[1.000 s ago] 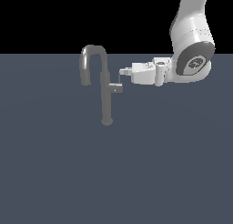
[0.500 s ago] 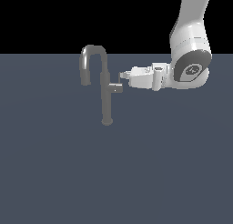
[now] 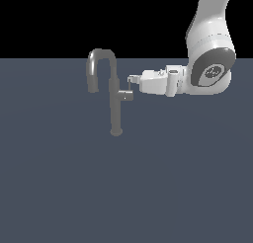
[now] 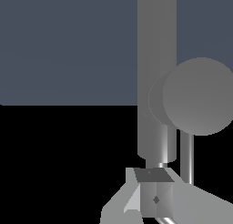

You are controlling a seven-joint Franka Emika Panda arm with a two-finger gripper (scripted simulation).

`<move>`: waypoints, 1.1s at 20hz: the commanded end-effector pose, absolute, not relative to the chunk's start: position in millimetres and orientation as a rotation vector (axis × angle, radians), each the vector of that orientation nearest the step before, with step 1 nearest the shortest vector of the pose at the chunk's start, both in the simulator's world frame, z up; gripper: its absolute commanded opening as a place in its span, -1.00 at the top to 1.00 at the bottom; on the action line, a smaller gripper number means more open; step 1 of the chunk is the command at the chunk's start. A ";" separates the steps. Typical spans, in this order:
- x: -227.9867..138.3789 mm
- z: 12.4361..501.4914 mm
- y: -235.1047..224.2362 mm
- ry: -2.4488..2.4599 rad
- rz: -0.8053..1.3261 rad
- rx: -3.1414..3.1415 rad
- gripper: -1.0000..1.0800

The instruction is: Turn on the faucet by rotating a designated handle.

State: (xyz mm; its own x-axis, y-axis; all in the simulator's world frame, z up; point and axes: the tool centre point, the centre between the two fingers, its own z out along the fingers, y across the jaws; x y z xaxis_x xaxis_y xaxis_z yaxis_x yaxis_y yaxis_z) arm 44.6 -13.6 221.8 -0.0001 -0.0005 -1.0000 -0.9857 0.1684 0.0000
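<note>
Faucet (image 3: 114,101) stands upright on a flat slate-grey floor (image 3: 64,187), its round base planted a little toward the exterior view's left of centre, its straight column rising to a hooked spout that curls over and down toward that view's left. Partway up the column, on the side facing the exterior view's right, sits the handle (image 3: 127,94): a short horizontal stub with a thin pin rising from its outer end.

The white arm (image 3: 210,64) reaches in from the exterior view's right, its wrist level, and the gripper (image 3: 131,80) meets the top of the handle's pin. The wrist view looks along the stub, showing its round end face (image 4: 199,96) in front of the column, with the pin (image 4: 186,157) running to a finger (image 4: 150,198) close beside it. Whether the fingers are pinched on the pin or merely touching it cannot be told.

No brand, label or writing can be read on the faucet or the arm.
</note>
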 end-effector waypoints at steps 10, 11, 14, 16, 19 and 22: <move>16.8 224.7 -8.6 1.285 1.084 -1.084 1.00; 13.6 225.1 -8.0 1.285 1.084 -1.084 1.00; 18.6 228.0 -9.0 1.280 1.068 -1.088 1.00; 10.8 224.0 -7.6 1.281 1.072 -1.087 1.00; -1.1 218.1 -5.6 1.283 1.078 -1.085 1.00; -13.3 212.1 -3.5 1.285 1.084 -1.083 1.00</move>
State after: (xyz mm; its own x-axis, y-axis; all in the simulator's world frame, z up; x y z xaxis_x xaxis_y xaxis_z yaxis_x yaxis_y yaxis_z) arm -1.1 -6.4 226.2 0.0269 -0.0046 -0.9996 -0.9844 0.1736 -0.0273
